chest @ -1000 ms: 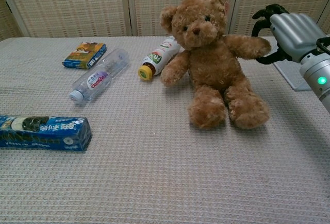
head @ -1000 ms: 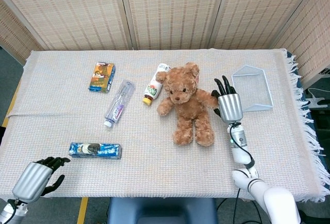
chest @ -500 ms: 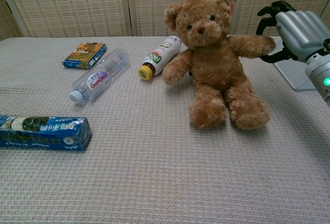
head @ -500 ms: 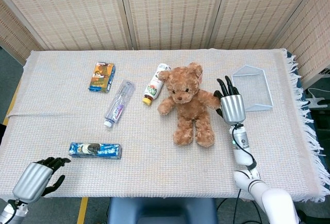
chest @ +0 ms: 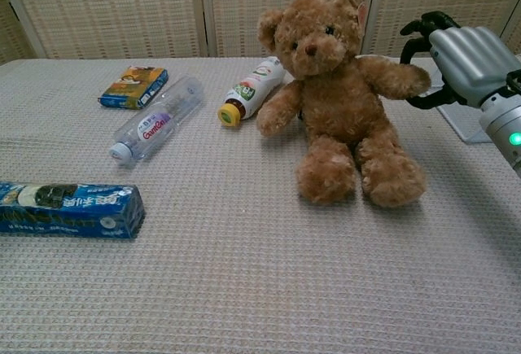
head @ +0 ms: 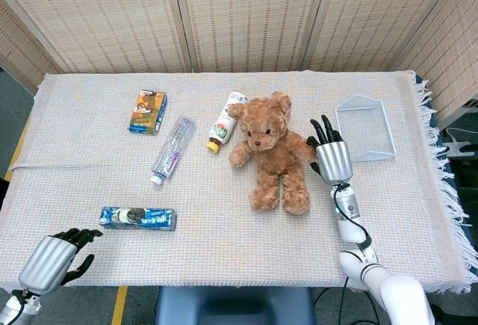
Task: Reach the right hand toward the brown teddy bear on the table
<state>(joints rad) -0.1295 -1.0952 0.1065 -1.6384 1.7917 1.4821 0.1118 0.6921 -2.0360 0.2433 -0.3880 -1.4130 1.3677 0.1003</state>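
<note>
Mid-table, seated upright: brown teddy bear [chest: 340, 102]; alongside its outstretched paw, right hand [chest: 461, 54], fingers curled about that paw, apparently touching, set for grasping; at near edge, left hand [head: 52, 259], loosely curled, idle.

1. On the table [head: 224, 228] I see a woven cloth with a fringe hanging on the far right edge.
2. A clear wire-frame basket [head: 366, 127] lies just beside my right hand, on its outer side.
3. A small bottle with a yellow cap [head: 224, 122] lies on its side, well to the left of my right hand.
4. A clear water bottle [head: 172, 150] lies further left, tilted.
5. An orange snack box [head: 147, 111] lies flat beyond it.
6. A blue cookie pack [head: 138, 218] lies near my left hand, a little ahead of it.
7. I see woven panel screens [head: 246, 15] behind the table.
</note>
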